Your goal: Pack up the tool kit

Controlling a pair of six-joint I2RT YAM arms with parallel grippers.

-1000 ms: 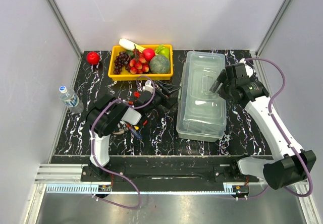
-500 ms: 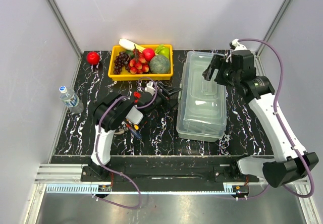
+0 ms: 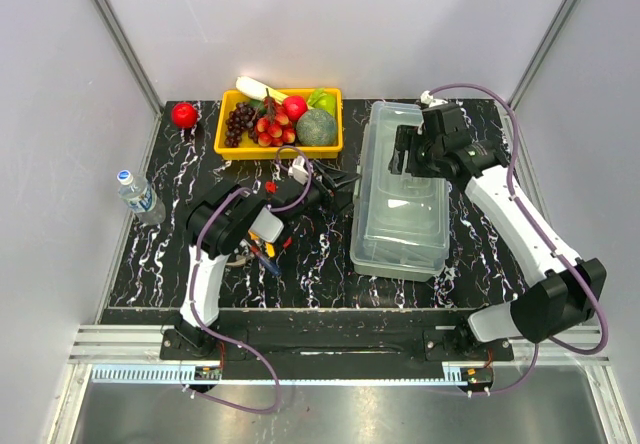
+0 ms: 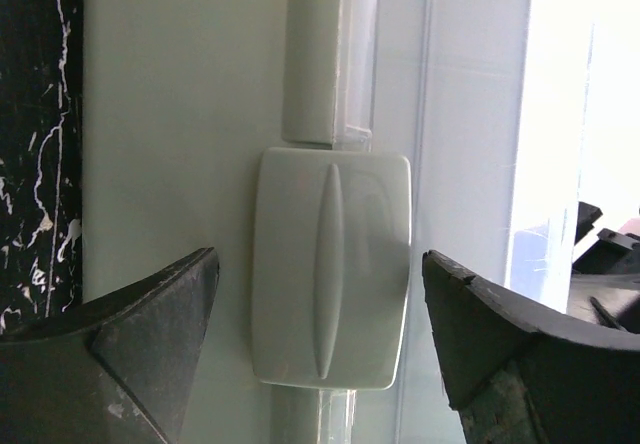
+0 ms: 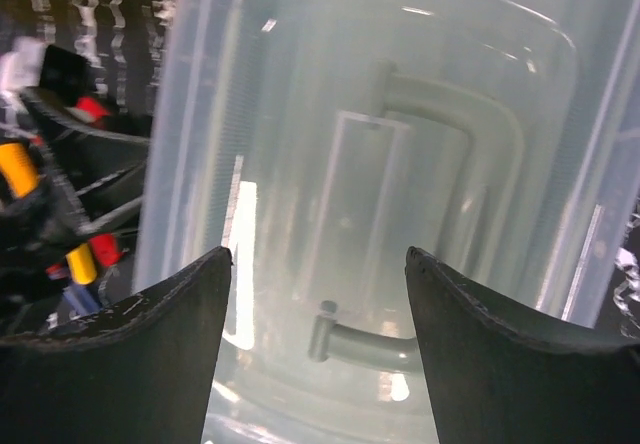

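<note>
Toolbox [image 3: 400,214] is sitting closed on the bench [image 3: 320,259], right of centre. Left claw [image 4: 320,256] is hanging released, straddling its side latch [image 4: 330,279]. Right claw [image 5: 318,252] is hovering released above the lid handle [image 5: 430,99]. Risk: left claw pinching off-centre, slipping, shoving toolbox sideways.

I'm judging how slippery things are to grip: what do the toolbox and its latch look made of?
The toolbox looks like translucent grey-green plastic, smooth and glossy: inner outlines show through the lid. The latch seems opaque pale grey moulded plastic, satin, with a raised ridge.
</note>
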